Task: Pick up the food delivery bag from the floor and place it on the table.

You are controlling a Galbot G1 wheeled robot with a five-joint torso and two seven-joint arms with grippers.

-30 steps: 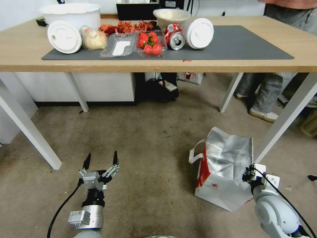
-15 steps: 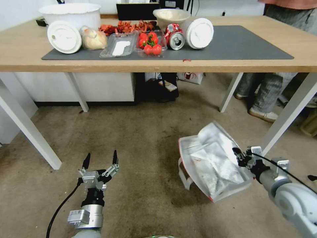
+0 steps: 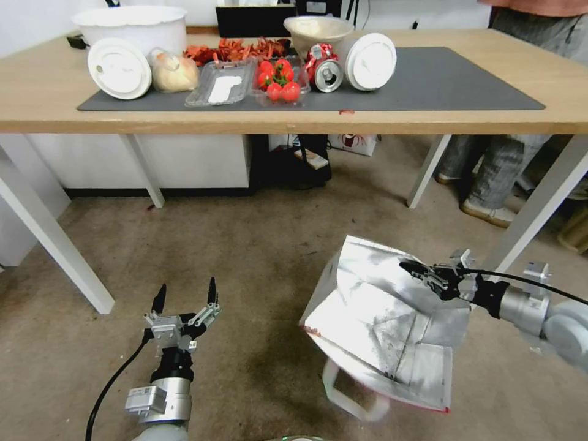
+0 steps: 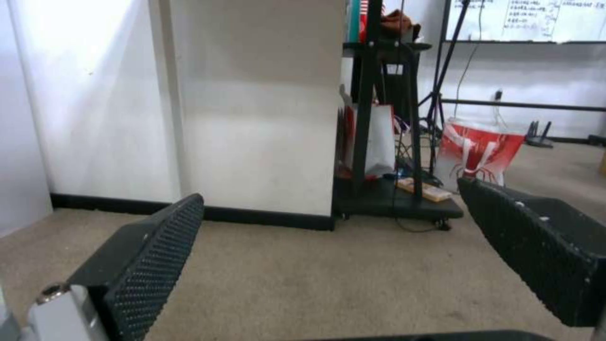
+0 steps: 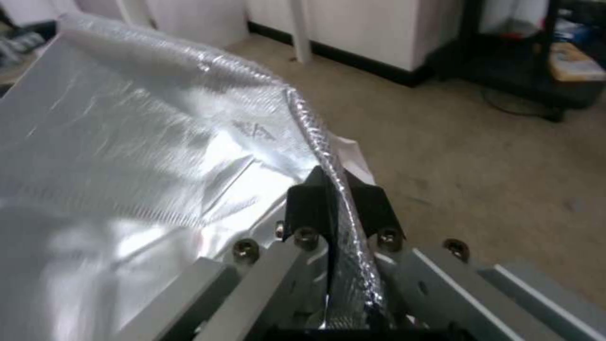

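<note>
Above the floor, in the head view, the food delivery bag is held tilted by the right gripper, pinched on its foil rim; the left gripper hangs spread. In the right wrist view, foil is clamped between the fingers.

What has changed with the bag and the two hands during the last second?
The right hand, shut on the foil rim of the food delivery bag, has risen and swung left. The bag has left the floor and tipped over, its opening toward the camera, one strap dangling. The left hand stayed open and low; the items on the table did not move.
</note>
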